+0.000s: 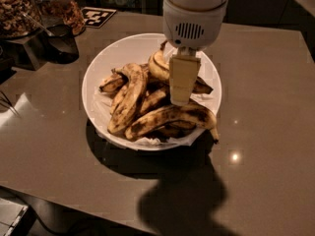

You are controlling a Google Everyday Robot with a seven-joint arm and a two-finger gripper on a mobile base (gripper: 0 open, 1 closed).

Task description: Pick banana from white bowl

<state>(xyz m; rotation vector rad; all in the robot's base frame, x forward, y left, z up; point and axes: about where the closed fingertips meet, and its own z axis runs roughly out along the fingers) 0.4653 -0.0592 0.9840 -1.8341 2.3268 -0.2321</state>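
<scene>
A white bowl [106,65] lined with white paper stands mid-table and holds several overripe bananas. The banana [156,65], yellow with brown streaks, lies at the back of the pile. Its dark stem points up near the far rim, and its black tip shows to the right of the gripper. My gripper [181,97] hangs straight down over the bowl's right part, in front of this banana's mid part, its tip just above the pile. A thick blotched banana [170,118] lies along the near rim. Another fat one [129,98] lies on the left.
Glass jars of nuts [17,9] and a dark stand [47,45] crowd the table's far left corner. A black-and-white tag [98,16] lies behind the bowl. The table's front edge [74,205] runs diagonally at lower left.
</scene>
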